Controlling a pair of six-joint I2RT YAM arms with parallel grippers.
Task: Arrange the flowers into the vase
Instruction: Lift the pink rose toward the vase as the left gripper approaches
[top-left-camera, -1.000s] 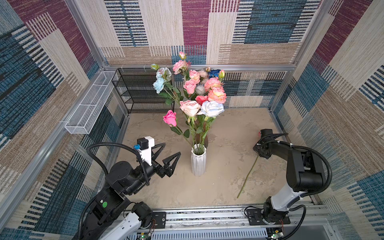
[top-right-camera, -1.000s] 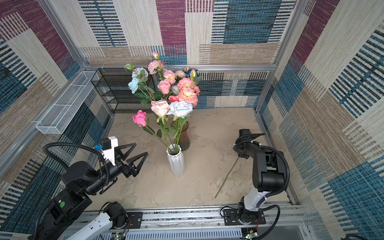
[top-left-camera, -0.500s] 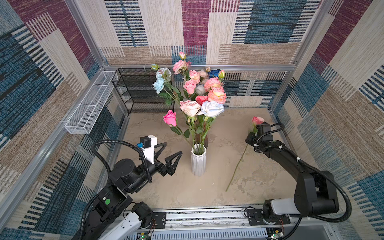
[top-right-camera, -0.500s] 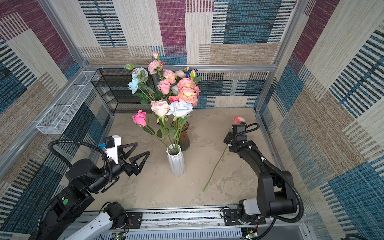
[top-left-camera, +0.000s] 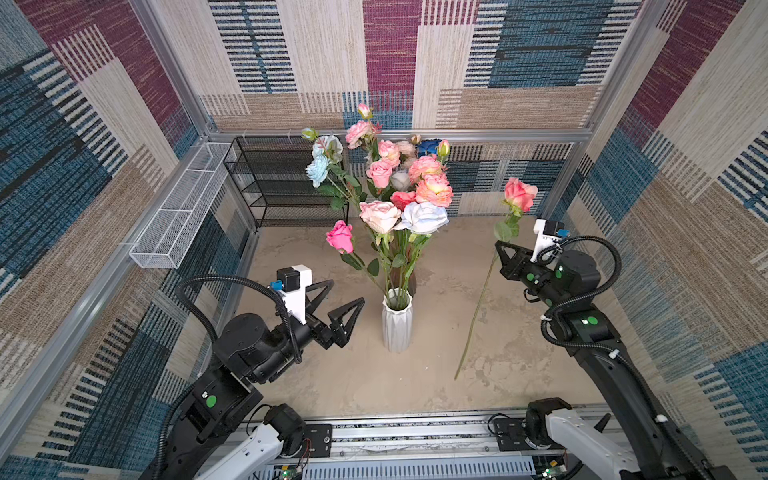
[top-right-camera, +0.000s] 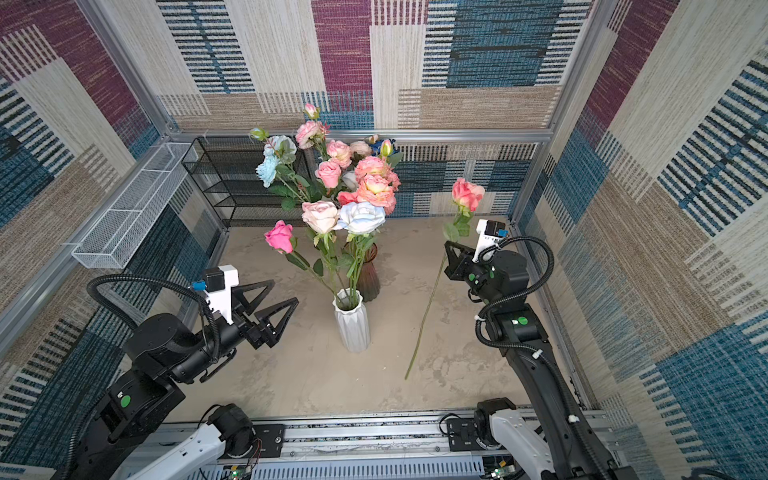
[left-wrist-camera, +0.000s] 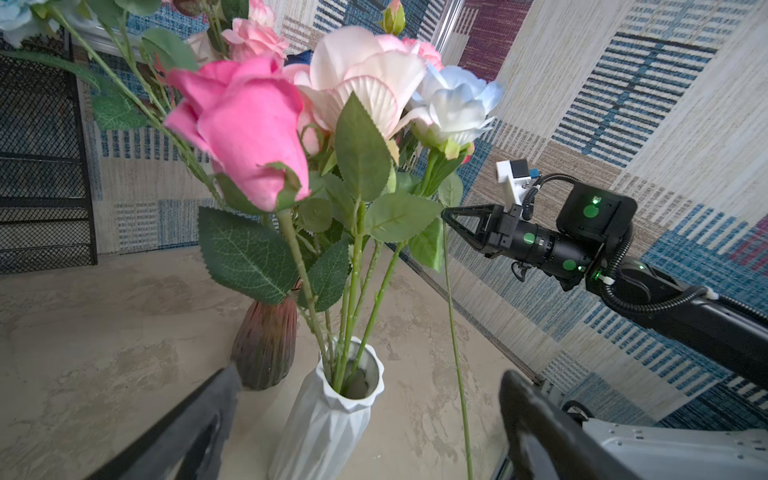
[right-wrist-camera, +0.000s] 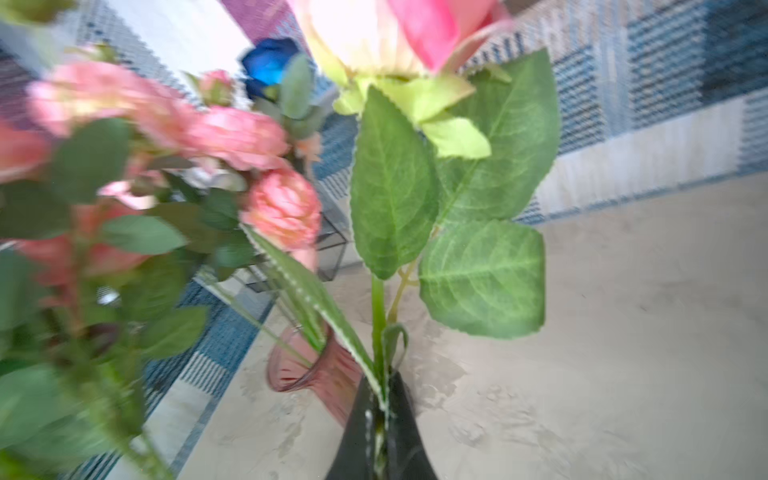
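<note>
Sand-coloured tabletop (top-left-camera: 316, 374) lies bare on the near side, between the front rail and the white vase (top-left-camera: 397, 322), with more open floor between that vase and the right wall. Reaching in from the right with its arm raised, the right gripper (top-left-camera: 498, 248) is clamped on the stem of a pink rose (top-left-camera: 519, 194). The bloom is held high and the long stem hangs toward the floor; whether its tip touches cannot be told. The left gripper (top-left-camera: 347, 291) hovers just left of the white vase, jaws spread wide and empty. Other flowers (top-left-camera: 386, 216) crowd the white vase and a dark red glass vase (top-right-camera: 369, 276) right behind it, their leaves spreading out to both sides. A black wire shelf (top-left-camera: 286, 183) and a white wire basket (top-left-camera: 183, 208) line the far-left corner.
</note>
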